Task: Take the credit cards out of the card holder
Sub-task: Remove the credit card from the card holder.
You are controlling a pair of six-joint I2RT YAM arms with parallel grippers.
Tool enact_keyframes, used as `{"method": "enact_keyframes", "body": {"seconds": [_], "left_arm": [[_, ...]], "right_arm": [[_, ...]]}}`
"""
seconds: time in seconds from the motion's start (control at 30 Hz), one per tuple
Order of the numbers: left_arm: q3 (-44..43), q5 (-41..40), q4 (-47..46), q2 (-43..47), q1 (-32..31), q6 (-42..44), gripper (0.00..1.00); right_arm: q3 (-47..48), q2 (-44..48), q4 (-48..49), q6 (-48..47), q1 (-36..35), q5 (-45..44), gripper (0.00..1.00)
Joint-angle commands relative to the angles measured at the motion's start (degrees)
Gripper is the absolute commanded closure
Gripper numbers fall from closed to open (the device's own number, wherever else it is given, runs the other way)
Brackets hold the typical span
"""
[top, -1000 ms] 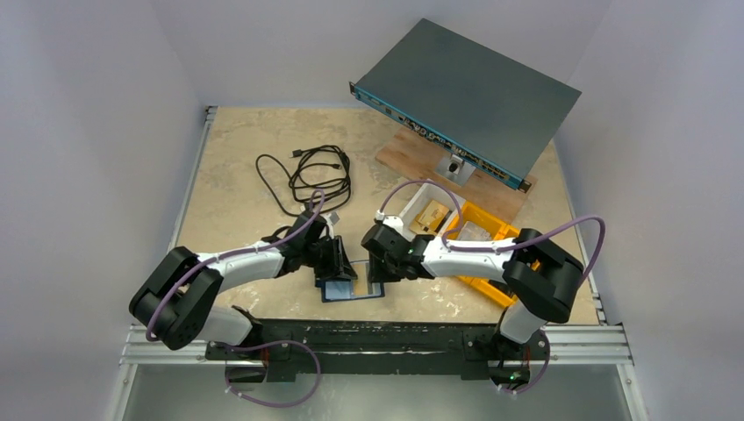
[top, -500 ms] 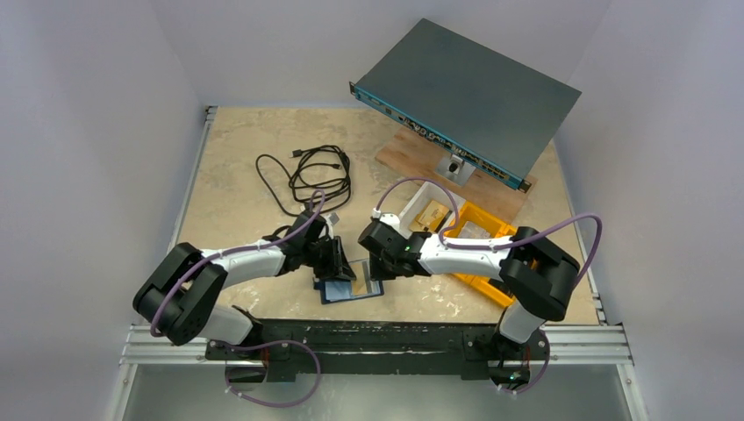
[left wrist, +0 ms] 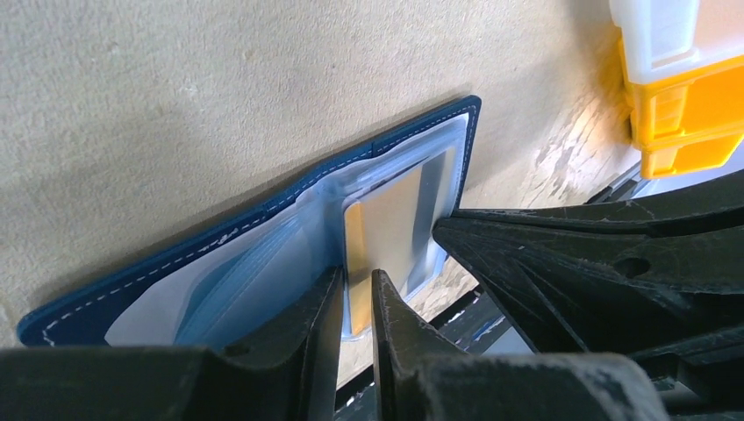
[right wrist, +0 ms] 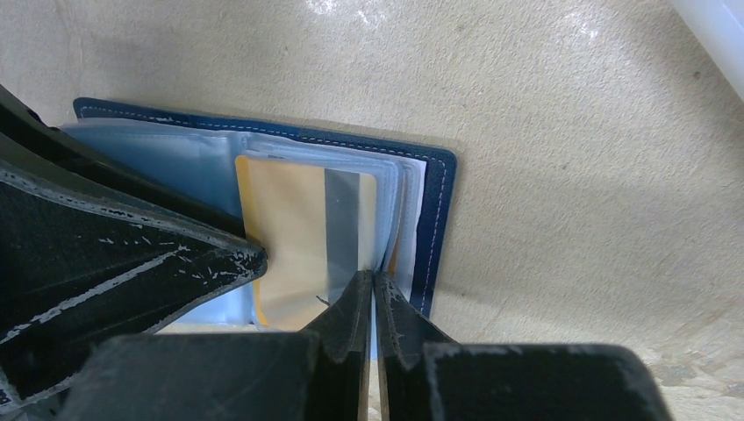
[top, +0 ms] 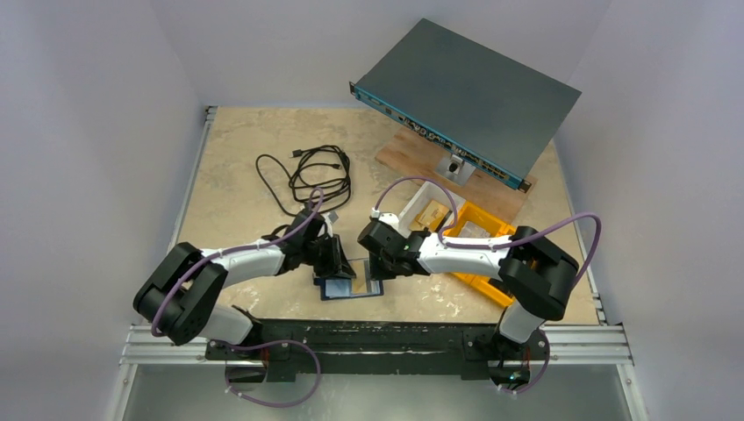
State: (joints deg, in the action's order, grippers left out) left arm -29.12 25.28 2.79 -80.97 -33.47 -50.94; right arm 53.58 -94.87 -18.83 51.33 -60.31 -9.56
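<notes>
On the worktop [top: 237, 175], near its front edge, I see the card holder [right wrist: 434, 219] lying open, with bare surface past its stitched edges. My right gripper [right wrist: 373, 285] is pinched on the sleeves' corner. My left gripper [left wrist: 355, 281] is nearly together astride a sleeve edge, and I cannot tell whether it is clamping. A yellow card [right wrist: 298, 228] sits inside.

From above, the left end effector [top: 337, 270] and right end effector [top: 379, 273] concealed much of the card holder [top: 349, 290]. Print on the card [right wrist: 303, 224] was illegible through its cloudy sleeve [right wrist: 167, 162].
</notes>
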Motion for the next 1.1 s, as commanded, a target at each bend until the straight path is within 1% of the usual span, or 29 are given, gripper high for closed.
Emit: {"method": "enact_keyframes", "body": {"seconds": [0.0, 0.23, 0.53, 0.57, 0.7, 0.77, 0.93, 0.97, 1.07], "left_arm": [[-0.1, 4.7, -7.5, 2.4, 0.2, -2.2, 0.83], [0.6, 5.3, -8.3, 2.7, 0.7, -2.5, 0.84], [0.7, 5.5, -8.9, 0.5, 0.9, -1.6, 0.96], [0.8, 5.5, -9.1, 0.5, 0.9, -1.5, 0.99], [1.1, 4.8, -8.4, 0.9, 0.9, -1.1, 1.00], [0.7, 4.1, -6.7, 1.5, 0.9, -0.4, 1.00], [-0.5, 2.1, -3.0, 3.1, 0.9, 1.8, 1.00], [-0.7, 1.9, -0.9, 3.4, 0.9, 2.1, 1.00], [-0.6, 1.4, 0.4, 4.5, 1.0, 2.6, 1.00]], "right_arm": [[1.4, -2.1, -0.3, -0.9, -0.2, -0.3, 1.00], [1.6, -2.5, -0.5, -0.8, -0.2, -0.5, 1.00], [1.0, -2.3, -0.1, -0.8, -0.2, -0.3, 1.00], [1.3, -2.6, -0.4, -1.1, -0.2, -0.4, 1.00], [1.3, -2.8, -0.5, -1.2, -0.2, 0.0, 1.00], [0.7, -2.4, -0.2, -0.9, -0.3, 0.8, 1.00], [0.0, -1.4, -1.3, -0.1, -0.2, -0.4, 1.00], [-0.1, -1.3, -1.3, 0.0, -0.2, -0.5, 1.00], [-0.1, -1.3, -1.6, 0.1, -0.2, -0.7, 1.00]]}}
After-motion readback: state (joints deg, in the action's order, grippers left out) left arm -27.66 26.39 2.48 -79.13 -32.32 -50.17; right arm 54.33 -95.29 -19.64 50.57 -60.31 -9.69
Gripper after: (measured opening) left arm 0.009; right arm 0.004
